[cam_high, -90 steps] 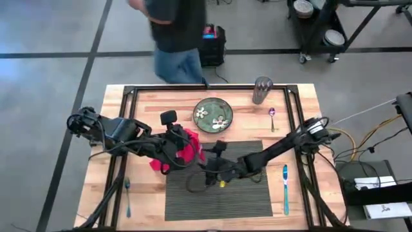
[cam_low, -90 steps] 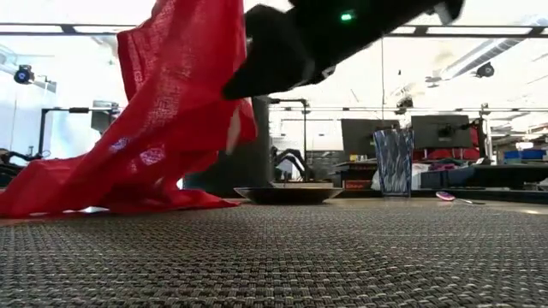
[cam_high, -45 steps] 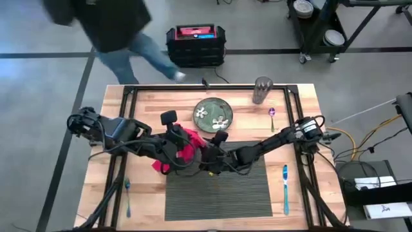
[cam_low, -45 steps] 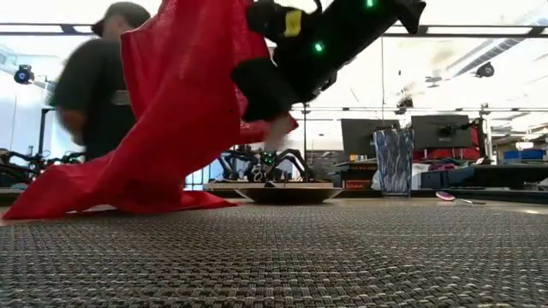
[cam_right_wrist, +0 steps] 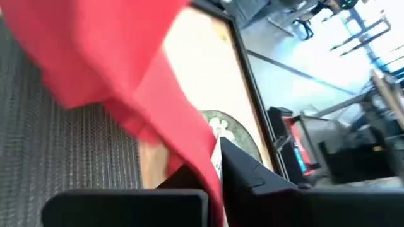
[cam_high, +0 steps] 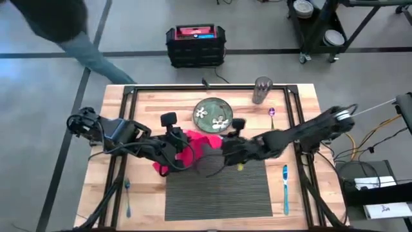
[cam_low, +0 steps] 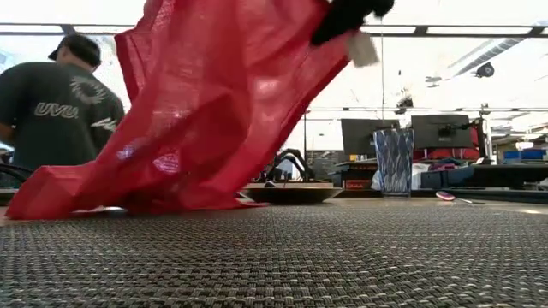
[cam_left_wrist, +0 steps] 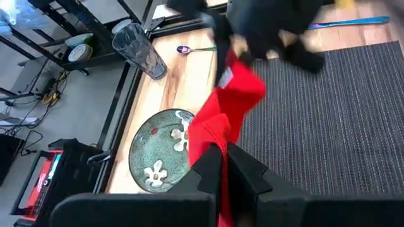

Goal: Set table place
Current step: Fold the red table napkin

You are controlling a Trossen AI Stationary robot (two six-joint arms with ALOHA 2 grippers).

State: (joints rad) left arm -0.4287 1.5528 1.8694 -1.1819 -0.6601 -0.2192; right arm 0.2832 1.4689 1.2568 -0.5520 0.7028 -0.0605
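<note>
Two grippers hold one red napkin (cam_high: 196,143) between them.

High view: the table (cam_high: 116,103) carries the grey placemat (cam_high: 244,193) at its 6 o'clock half. The napkin drapes over the mat's 11 o'clock corner. The left gripper (cam_high: 182,149) pinches the cloth's 9 o'clock end; the right gripper (cam_high: 222,145) grips its 3 o'clock end. A green plate (cam_high: 213,115) lies just beyond the mat at 12 o'clock. A glass (cam_high: 262,90) stands at 1 o'clock, with a spoon (cam_high: 272,117) near it. A blue utensil (cam_high: 286,189) lies beside the mat at 3 o'clock, a fork (cam_high: 127,196) at 9 o'clock. A person (cam_high: 58,29) is on the floor off the table's 11 o'clock corner.

Low view: the napkin hangs from the right gripper (cam_low: 347,15) overhead, its lower end resting on the mat (cam_low: 342,257). Plate (cam_low: 287,193) and glass (cam_low: 394,162) stand behind.

Left wrist view: the fingers (cam_left_wrist: 208,170) are clenched on the napkin (cam_left_wrist: 221,123), which stretches to the right gripper (cam_left_wrist: 252,47).

Right wrist view: the fingers (cam_right_wrist: 243,167) clamp the napkin (cam_right_wrist: 107,57) above the mat (cam_right_wrist: 57,151).
</note>
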